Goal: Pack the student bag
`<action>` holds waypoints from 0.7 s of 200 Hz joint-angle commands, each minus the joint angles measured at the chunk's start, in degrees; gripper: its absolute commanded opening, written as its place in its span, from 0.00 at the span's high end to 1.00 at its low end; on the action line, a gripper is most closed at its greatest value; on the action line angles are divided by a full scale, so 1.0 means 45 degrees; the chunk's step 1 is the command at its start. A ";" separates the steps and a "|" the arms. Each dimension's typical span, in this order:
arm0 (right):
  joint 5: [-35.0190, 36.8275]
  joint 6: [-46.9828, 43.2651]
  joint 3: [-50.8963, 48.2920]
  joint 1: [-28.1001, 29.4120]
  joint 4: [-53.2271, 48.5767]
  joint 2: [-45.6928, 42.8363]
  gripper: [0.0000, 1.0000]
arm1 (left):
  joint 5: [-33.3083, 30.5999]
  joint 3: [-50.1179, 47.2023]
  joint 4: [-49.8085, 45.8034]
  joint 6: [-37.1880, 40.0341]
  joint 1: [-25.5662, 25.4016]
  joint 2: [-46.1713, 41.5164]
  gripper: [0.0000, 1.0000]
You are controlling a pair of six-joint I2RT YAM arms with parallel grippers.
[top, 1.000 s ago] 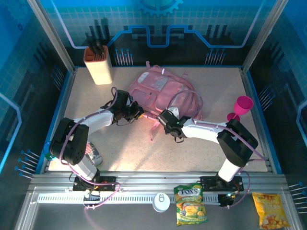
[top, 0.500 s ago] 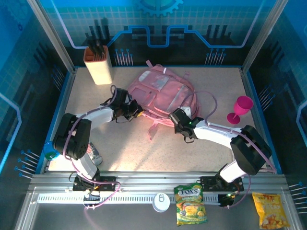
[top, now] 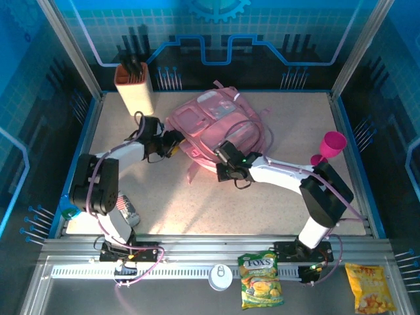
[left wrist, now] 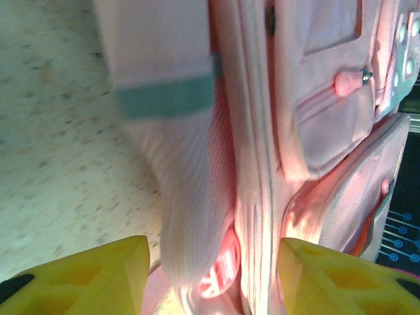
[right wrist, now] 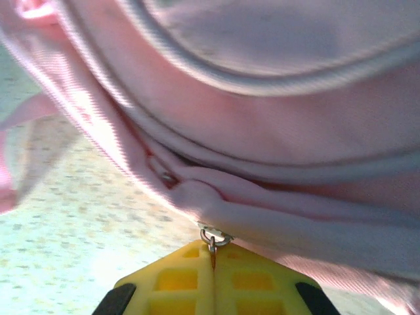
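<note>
The student bag (top: 220, 123), a soft pink backpack, lies at the back middle of the table. My left gripper (top: 172, 142) is at its left side. In the left wrist view this gripper (left wrist: 213, 279) is open, and its yellow fingers (left wrist: 85, 275) stand either side of a fold of pink fabric and a strap (left wrist: 167, 98) with a teal band. My right gripper (top: 222, 154) is at the bag's near edge. In the right wrist view the gripper (right wrist: 213, 257) is shut on a small metal zip pull (right wrist: 213, 237) that hangs from the bag's seam (right wrist: 262, 216).
A beige holder (top: 135, 90) with dark handles stands at the back left. A pink goblet (top: 330, 147) stands at the right. A small can (top: 127, 210) lies by the left arm's base. Two snack bags (top: 260, 281) and a white cap (top: 220, 275) lie in front of the table.
The left gripper has opened and shifted left. The right gripper has moved left, still shut on the zip pull. The bag has turned and slid toward the back left.
</note>
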 commanded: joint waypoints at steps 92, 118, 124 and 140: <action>-0.1842 0.0020 0.2160 0.0817 0.0570 0.1597 1.00 | 0.1190 -0.3374 0.3302 -0.3547 -0.0999 -0.1758 0.33; -0.1811 0.0076 0.2059 0.0820 0.0550 0.1464 1.00 | 0.0799 -0.3347 0.3947 -0.4061 -0.1534 -0.1111 0.34; -0.1793 0.0091 0.2048 0.0820 0.0533 0.1436 1.00 | 0.0756 -0.3336 0.4042 -0.4171 -0.1624 -0.0955 0.35; -0.1710 0.0107 0.1985 0.0814 0.0492 0.1338 1.00 | 0.0496 -0.3433 0.4371 -0.4487 -0.1809 -0.0677 0.37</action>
